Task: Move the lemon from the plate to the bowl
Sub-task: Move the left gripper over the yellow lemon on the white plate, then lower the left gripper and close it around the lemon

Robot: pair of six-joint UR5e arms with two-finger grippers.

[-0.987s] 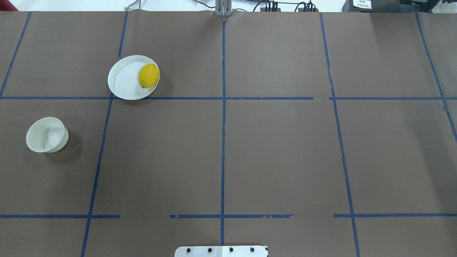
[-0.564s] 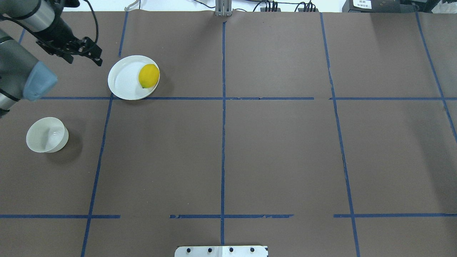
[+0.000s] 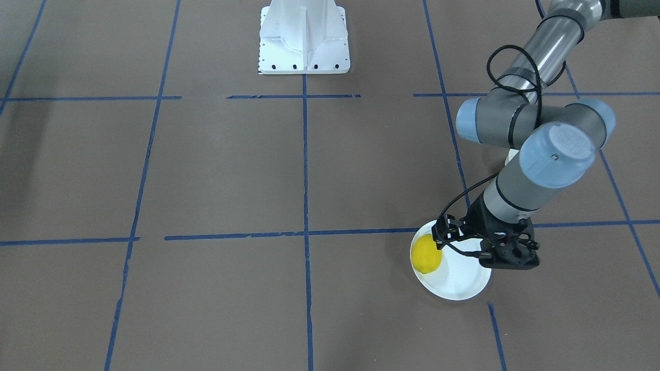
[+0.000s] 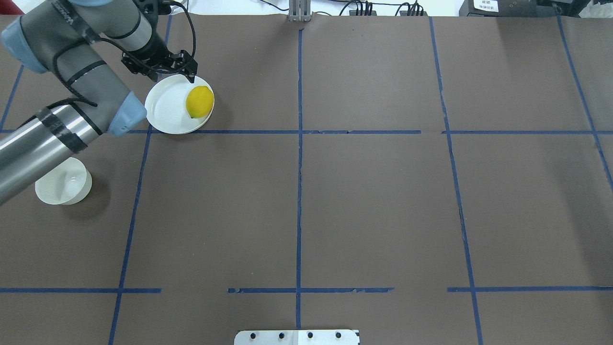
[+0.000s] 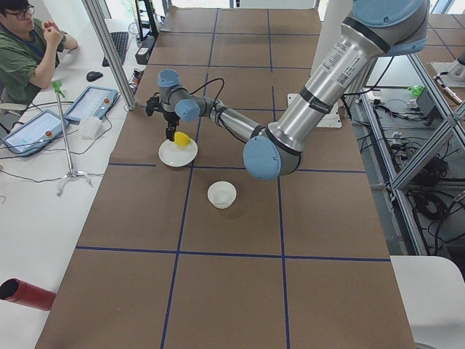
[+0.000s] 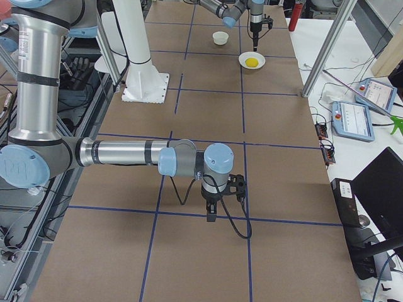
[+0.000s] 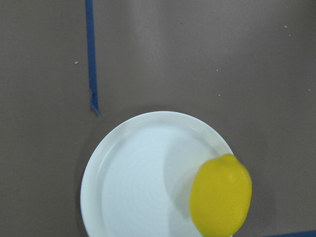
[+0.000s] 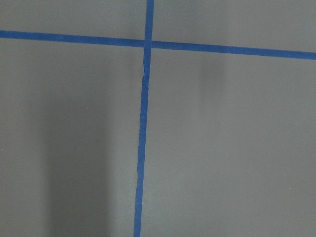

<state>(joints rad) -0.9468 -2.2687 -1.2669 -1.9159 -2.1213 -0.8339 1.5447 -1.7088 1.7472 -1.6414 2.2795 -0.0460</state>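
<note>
The lemon [image 4: 199, 101] lies on the right side of the white plate [image 4: 165, 108] at the table's far left. It also shows in the front view [image 3: 427, 254] and the left wrist view [image 7: 220, 195]. My left gripper [image 4: 160, 67] hangs pointing down above the plate's far-left rim, apart from the lemon. It looks open and empty. The off-white bowl [image 4: 62, 182] stands empty nearer me on the left, partly under my left forearm. My right gripper [image 6: 211, 217] hovers low over bare table far to the right; I cannot tell whether it is open or shut.
Brown paper with blue tape lines [image 4: 299, 143] covers the table. The white robot base [image 3: 304, 36] stands at my edge. An operator [image 5: 25, 43], tablets and cables sit beyond the far edge.
My left arm has swung in from the left edge and its gripper has moved right, from left of the plate to above its far rim. Lemon, plate and bowl have not moved.
</note>
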